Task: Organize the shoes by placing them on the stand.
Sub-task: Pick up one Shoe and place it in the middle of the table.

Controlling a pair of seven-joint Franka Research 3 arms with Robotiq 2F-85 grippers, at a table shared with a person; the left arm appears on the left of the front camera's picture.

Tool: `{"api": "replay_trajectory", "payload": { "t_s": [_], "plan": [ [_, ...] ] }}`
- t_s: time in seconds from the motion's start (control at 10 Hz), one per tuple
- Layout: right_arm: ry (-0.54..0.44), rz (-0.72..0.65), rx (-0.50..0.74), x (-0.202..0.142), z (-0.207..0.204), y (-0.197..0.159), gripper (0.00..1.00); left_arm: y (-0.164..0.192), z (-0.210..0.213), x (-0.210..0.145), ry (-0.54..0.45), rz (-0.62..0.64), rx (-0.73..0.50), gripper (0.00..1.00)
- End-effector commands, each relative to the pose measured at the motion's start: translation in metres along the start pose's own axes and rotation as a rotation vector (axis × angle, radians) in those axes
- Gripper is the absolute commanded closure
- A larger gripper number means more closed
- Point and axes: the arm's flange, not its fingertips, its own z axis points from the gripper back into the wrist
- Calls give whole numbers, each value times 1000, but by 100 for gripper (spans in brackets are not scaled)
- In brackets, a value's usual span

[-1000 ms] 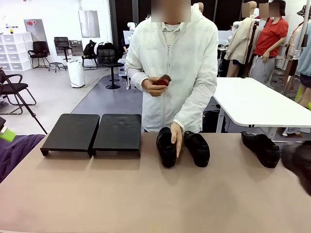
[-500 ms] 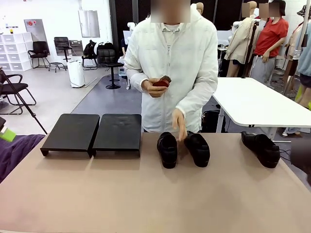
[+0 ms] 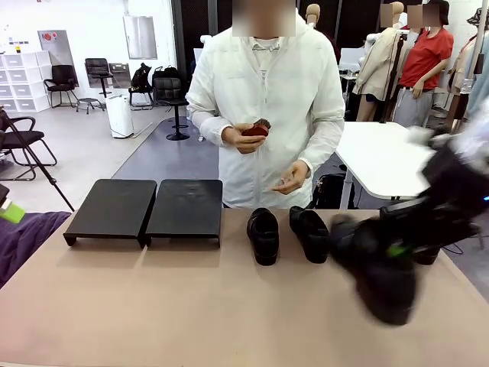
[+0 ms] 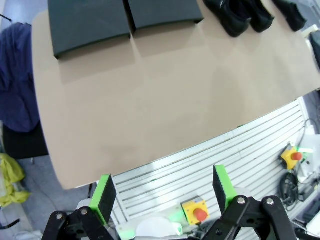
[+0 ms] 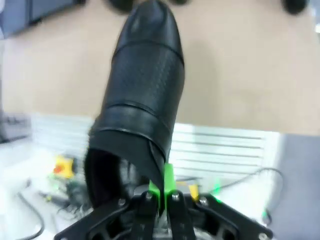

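1. Where the right wrist view looks along them, the right jaws are pinched together on the back rim of a black loafer (image 5: 145, 75), with the green pads (image 5: 167, 182) pressed onto the leather edge.
2. That loafer stretches straight out ahead of the right jaws, its toe farthest from them, over the near edge of the tan surface (image 5: 240, 75). From the front it is a blurred dark shape (image 3: 382, 279) hanging just below those jaws, lifted above the surface.
3. Beyond the right jaws and off to their left-arm side, a second loafer (image 3: 263, 235) and a third loafer (image 3: 309, 233) stand side by side on the surface, toes toward the robot.
4. A fourth loafer (image 4: 290, 12) lies apart from that pair, far ahead of the left jaws at the surface's far right corner.
5. The stand (image 3: 145, 208) sits well apart from the right jaws, past the pair, with its two flat black sections side by side.
6. The left jaws stand wide apart, green pads (image 4: 104, 192) spread, off the surface's near edge above a ribbed frame and a yellow box with a red button (image 4: 195, 212). The stand lies far ahead of them.
7. A person across the surface holds a small reddish-brown object in one hand (image 3: 244, 136). The other hand (image 3: 293, 180) is raised above the pair and touches neither loafer.
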Motion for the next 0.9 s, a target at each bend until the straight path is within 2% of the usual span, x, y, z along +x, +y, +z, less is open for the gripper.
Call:
{"api": "replay_trajectory", "payload": {
  "t_s": [0.0, 0.1, 0.2, 0.3, 0.4, 0.6, 0.8],
  "plan": [
    [-19, 34, 47, 2, -48, 64, 100, 0, 1, -1, 0, -4, -11, 0],
    [11, 28, 78, 5, -73, 93, 100, 0, 1, -1, 0, -4, -11, 0],
    [44, 49, 60, 12, -106, 113, 100, 0, 1, -1, 0, -4, -11, 0],
    [45, 28, 53, 19, -135, 123, 100, 0, 1, -1, 0, -4, -11, 0],
    [61, 19, 60, 27, -160, 130, 100, 0, 1, -1, 0, -4, -11, 0],
    [-22, 14, 51, 54, -203, 136, 100, 0, 1, -1, 0, -4, -11, 0],
    [-10, -3, 54, 74, -229, 136, 100, 0, 1, -1, 0, -4, -11, 0]
  ]
}}
